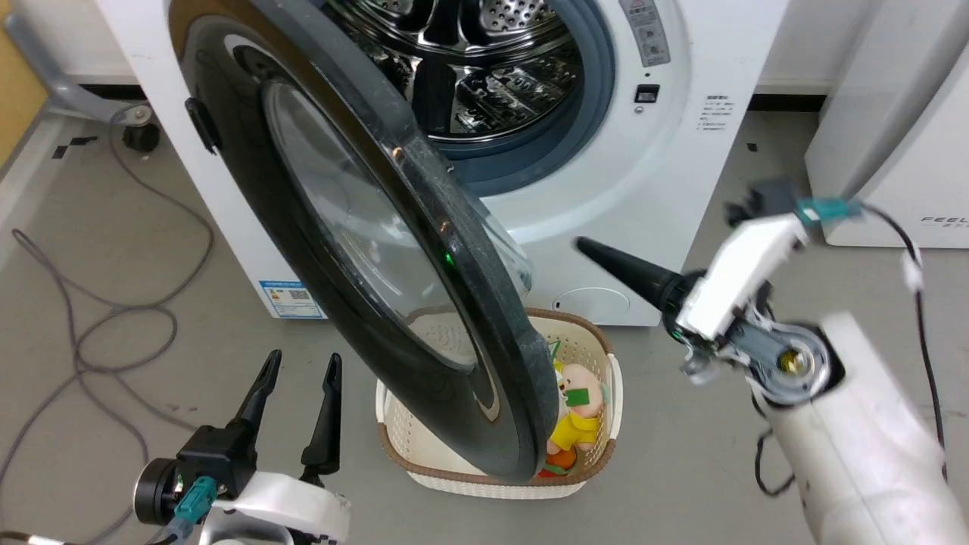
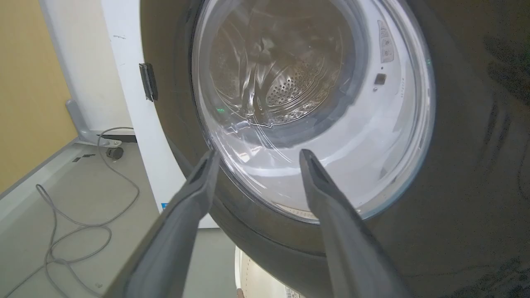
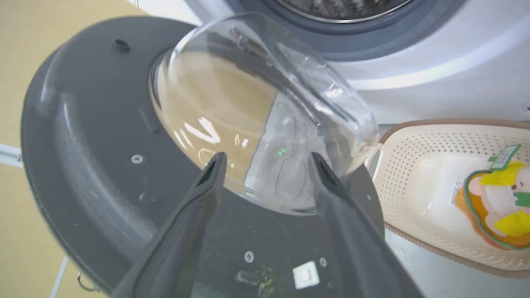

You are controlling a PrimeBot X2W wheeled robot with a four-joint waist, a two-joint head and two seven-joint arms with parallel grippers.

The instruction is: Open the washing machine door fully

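Black washing machine door [image 1: 341, 227] stands part-open ahead of the spread right gripper [image 3: 266, 159]; unheld, it may swing shut; left gripper [image 1: 303, 359] spread too.

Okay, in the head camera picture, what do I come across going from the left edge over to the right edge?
The grey cable on the floor → left tool → washing machine door → right tool → white appliance at the right edge.

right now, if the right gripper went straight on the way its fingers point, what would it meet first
The right gripper would likely meet the glass bowl of the washing machine door first, though depth is unclear.
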